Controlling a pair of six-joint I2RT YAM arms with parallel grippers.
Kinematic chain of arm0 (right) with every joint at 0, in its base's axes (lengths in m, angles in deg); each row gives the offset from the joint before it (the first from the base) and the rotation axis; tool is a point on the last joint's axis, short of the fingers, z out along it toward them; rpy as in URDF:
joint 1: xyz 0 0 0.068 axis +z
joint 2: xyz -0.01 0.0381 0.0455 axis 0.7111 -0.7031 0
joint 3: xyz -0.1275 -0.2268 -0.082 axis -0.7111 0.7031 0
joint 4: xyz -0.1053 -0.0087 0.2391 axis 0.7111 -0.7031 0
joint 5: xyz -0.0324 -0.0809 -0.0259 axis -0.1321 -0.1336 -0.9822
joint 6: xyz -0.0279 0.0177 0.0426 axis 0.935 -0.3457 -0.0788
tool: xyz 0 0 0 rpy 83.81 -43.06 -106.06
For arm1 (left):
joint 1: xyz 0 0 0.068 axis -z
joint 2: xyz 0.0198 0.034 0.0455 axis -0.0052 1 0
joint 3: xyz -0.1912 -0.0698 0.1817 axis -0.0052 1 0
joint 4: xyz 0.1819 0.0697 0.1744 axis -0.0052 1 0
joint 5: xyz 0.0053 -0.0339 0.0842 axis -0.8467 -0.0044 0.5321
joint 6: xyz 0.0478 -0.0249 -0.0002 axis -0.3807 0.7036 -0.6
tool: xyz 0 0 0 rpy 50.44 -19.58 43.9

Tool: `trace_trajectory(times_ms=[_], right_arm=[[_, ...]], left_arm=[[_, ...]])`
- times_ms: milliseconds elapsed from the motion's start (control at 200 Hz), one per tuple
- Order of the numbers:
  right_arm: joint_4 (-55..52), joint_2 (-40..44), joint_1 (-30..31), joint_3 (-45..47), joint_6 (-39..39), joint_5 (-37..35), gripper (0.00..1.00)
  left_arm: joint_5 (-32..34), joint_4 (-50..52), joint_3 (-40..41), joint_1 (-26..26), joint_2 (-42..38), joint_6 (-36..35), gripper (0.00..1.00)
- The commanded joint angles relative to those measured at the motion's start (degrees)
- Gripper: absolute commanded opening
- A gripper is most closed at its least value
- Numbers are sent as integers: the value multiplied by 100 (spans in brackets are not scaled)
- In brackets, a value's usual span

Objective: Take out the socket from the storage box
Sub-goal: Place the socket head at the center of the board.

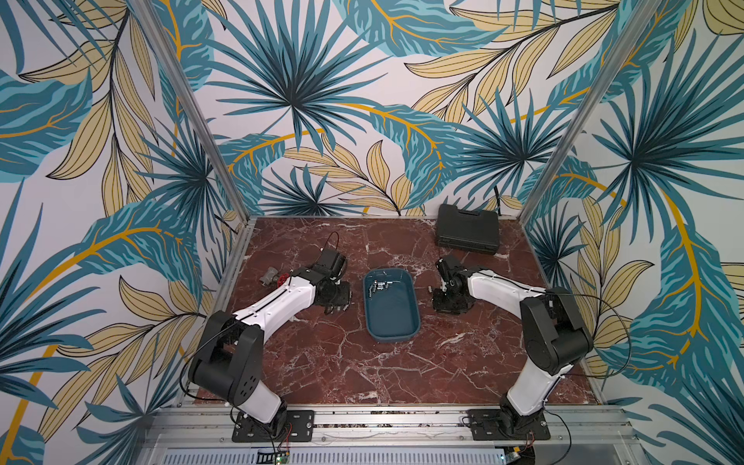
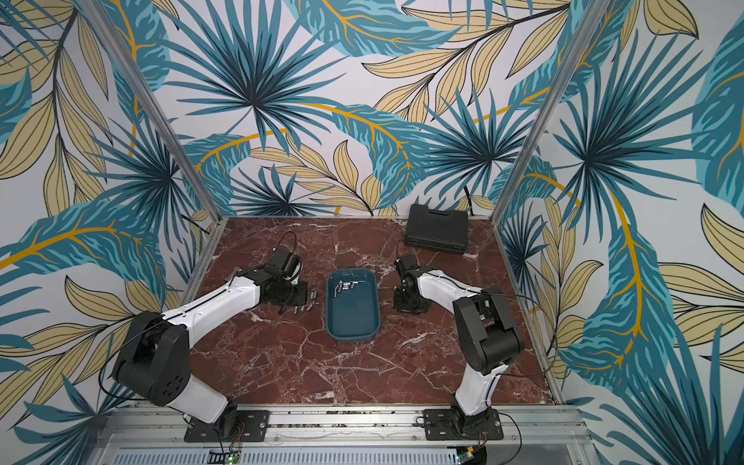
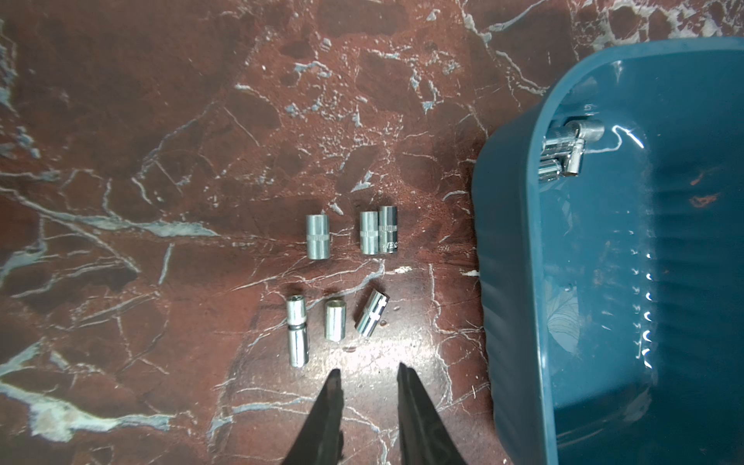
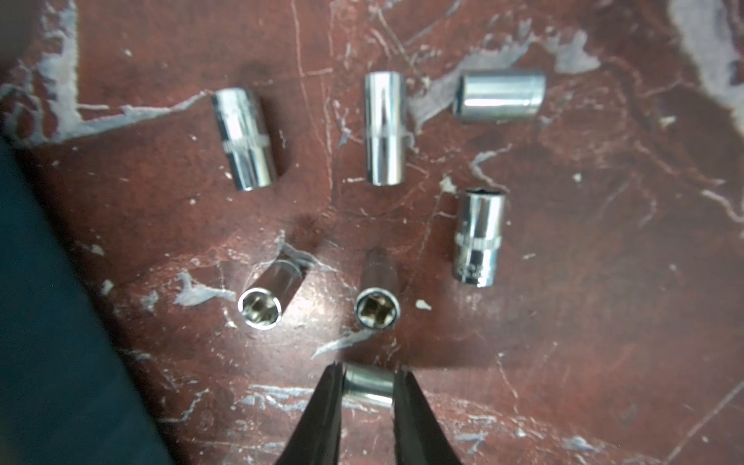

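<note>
Right gripper, own wrist view: jaws closed against both flanks of the held socket, which lies crosswise between them, low over the marble table. I judge it brought here to join the pieces set out on my right. Same view: six right-side sockets, lying apart from one another just ahead. The storage box wall shows at the frame edge, so this group sits near it. Left wrist view: left gripper, jaws apart with nothing between them, poised above the table just short of six left-side sockets. These lie in two rough rows, two of them touching, with the box wall beside them. The remaining sockets huddle in one end of the box. Both top views: storage box between my arms, each arm on its own side, presumably so neither crosses the other. The remaining sockets sit at the box's far end, so more lifts are due. Black tool case, shut, well apart.
</note>
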Motion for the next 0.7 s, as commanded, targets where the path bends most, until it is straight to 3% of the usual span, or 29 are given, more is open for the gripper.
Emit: trace_trajectory(times_ms=[0,696], right_arm=[[9,-81,-21,93,-8,-74,26],[-326,230,-43,-12,68,27,29]], left_arm=[[9,82,-117,20,9,-18,28],[29,123,-226,44,55,-32,28]])
